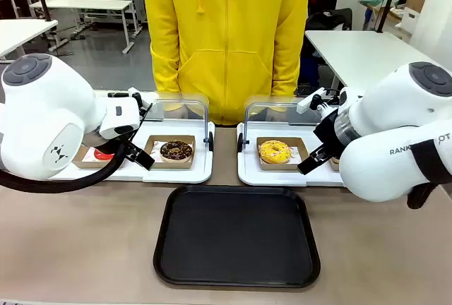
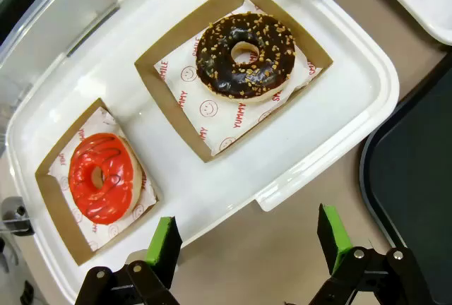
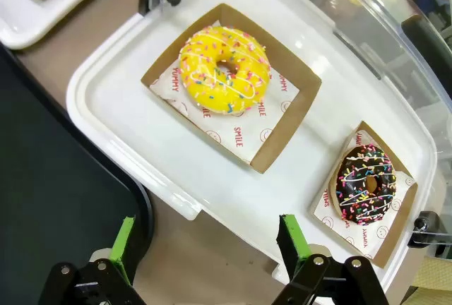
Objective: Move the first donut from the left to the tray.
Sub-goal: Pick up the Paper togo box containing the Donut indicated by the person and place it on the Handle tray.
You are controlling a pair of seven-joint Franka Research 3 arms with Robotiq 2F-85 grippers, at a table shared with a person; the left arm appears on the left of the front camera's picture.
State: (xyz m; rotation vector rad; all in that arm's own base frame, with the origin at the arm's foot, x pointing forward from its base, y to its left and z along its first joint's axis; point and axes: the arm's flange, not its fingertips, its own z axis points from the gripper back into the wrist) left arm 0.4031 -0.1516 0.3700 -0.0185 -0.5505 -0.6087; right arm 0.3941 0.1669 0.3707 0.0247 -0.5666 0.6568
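Red-glazed donut (image 2: pixel 101 176) lay at white tray's (image 2: pixel 233 171) left end, just beside left gripper (image 2: pixel 247 238); jaws spread, empty.

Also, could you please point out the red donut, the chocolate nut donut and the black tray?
red donut (image 2: pixel 119 178): left wrist view, glaze beside its hole.
chocolate nut donut (image 2: pixel 247 82): left wrist view, glaze below its hole.
black tray (image 1: pixel 236 238): front view, bare middle.

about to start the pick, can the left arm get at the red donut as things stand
Probably yes: the clear lid is raised, the red donut lies uncovered in its cardboard tray, and the left tool hangs open nearby with nothing between.
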